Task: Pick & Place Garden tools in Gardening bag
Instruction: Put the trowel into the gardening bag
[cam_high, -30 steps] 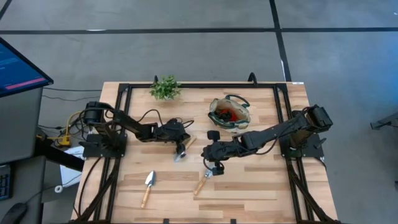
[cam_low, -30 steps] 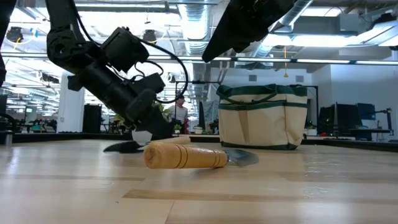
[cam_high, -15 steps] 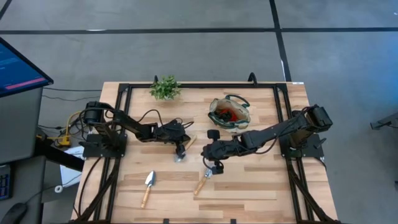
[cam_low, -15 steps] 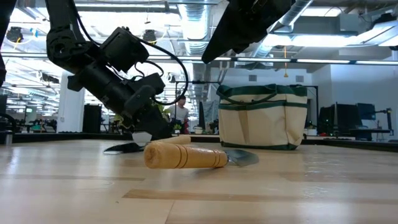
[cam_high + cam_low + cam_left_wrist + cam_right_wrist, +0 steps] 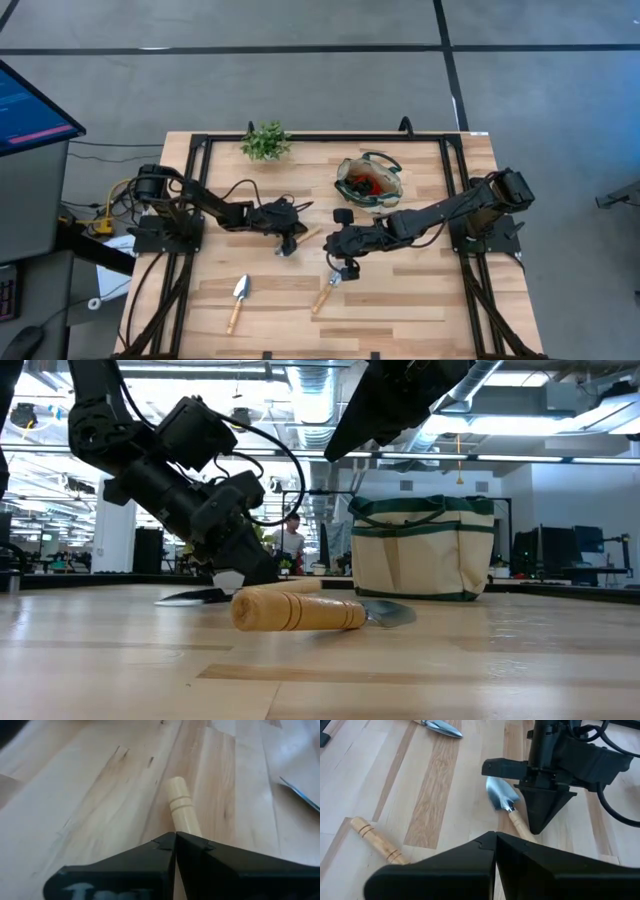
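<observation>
Counter: wood-slat top carrying every item.

Gardening bag: far centre of the counter, soft fabric, mouth open upward, red and dark items already inside.

Left end effector: fingers together, holding nothing, close to the wooden handle of a trowel, mid-counter.

Right end effector: fingers together, holding nothing, above the counter near a second trowel.

Third trowel: lies near the front left.

Handling, judged: trowels light and rigid; smooth round handles may roll or slip, so grip mid-handle.

Views: the right wrist view shows the silver blade beside the left end effector; the left wrist view shows only the handle end.
</observation>
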Controlling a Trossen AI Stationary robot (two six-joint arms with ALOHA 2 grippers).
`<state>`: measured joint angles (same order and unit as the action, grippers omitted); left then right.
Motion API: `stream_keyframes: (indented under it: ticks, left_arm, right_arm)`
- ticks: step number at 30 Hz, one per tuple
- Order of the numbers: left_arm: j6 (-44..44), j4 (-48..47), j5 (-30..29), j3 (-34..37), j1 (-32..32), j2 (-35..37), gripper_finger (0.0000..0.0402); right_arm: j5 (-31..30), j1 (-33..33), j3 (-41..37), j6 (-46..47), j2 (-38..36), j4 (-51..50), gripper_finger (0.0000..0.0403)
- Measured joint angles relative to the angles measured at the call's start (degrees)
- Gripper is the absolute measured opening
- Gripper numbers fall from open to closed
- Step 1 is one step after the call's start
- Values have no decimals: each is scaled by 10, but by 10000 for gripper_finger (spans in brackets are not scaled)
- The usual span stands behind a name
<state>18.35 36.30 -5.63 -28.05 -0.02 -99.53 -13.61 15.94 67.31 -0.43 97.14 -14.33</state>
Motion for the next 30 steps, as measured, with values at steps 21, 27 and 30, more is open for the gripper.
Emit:
stream_keyframes:
  ticks: [21,27,30]
  left_arm:
    - [-108,12,31,1,4,81,1]
    - [-146,-31,56,26,-9,217,1]
    - [-153,-61,39,50,-27,278,1]
  right_arm:
    - [2,-15,0,0,0,0,0]
    - [7,-32,0,3,15,18,0]
    - [16,-43,7,3,33,10,0]
